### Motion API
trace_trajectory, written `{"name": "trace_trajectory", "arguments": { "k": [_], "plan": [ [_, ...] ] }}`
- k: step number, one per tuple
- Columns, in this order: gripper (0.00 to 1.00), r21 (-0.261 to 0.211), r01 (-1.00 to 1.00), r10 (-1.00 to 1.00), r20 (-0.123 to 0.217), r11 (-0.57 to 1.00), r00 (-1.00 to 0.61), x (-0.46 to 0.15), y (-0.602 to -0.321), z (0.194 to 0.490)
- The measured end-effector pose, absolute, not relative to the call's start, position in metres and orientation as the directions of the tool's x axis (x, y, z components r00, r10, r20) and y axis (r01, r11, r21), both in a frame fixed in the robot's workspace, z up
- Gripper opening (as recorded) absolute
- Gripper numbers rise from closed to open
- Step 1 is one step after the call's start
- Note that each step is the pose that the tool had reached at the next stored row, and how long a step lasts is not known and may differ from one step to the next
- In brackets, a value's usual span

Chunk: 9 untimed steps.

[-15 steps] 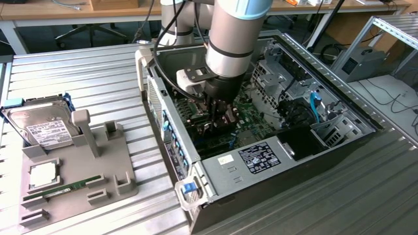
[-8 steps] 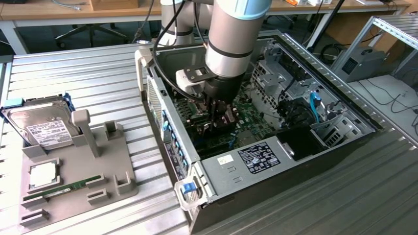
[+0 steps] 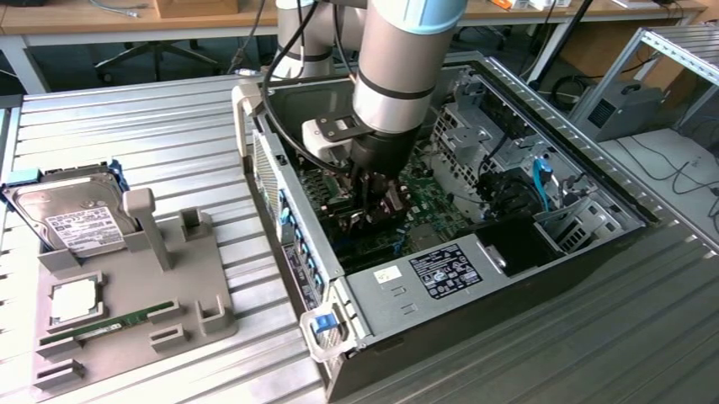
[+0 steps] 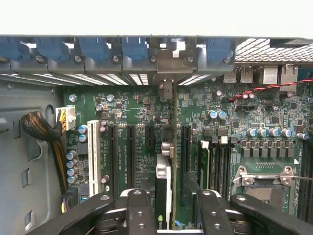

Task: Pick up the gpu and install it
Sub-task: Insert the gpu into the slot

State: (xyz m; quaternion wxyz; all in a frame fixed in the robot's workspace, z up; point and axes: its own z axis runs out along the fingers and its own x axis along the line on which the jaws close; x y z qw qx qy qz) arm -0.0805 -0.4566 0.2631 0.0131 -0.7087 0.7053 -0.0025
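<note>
End effector point(image 4: 168, 215) is part open around the gpu point(image 4: 166, 196), which stands on edge down inside the open PC case point(image 3: 450, 290), right over the motherboard point(image 4: 142, 110). To my eye the bracket end needs to stay lined up with the rear slot opening, and the push should go straight down without tilting.

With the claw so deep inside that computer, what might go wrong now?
The gpu stands edge-on between the claw fingers, above the motherboard slots. If it is slightly off line it might miss its slot or jam. Its bracket end sits close to the case's rear wall and could catch there. The nearby black slots may get scraped.
</note>
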Motion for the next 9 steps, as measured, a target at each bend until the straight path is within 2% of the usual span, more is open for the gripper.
{"name": "trace_trajectory", "arguments": {
  "k": [9],
  "plan": [
    [0.4, -0.022, -1.0, -1.0, -0.015, -0.005, 0.005, -0.08, -0.457, 0.274]
  ]
}}
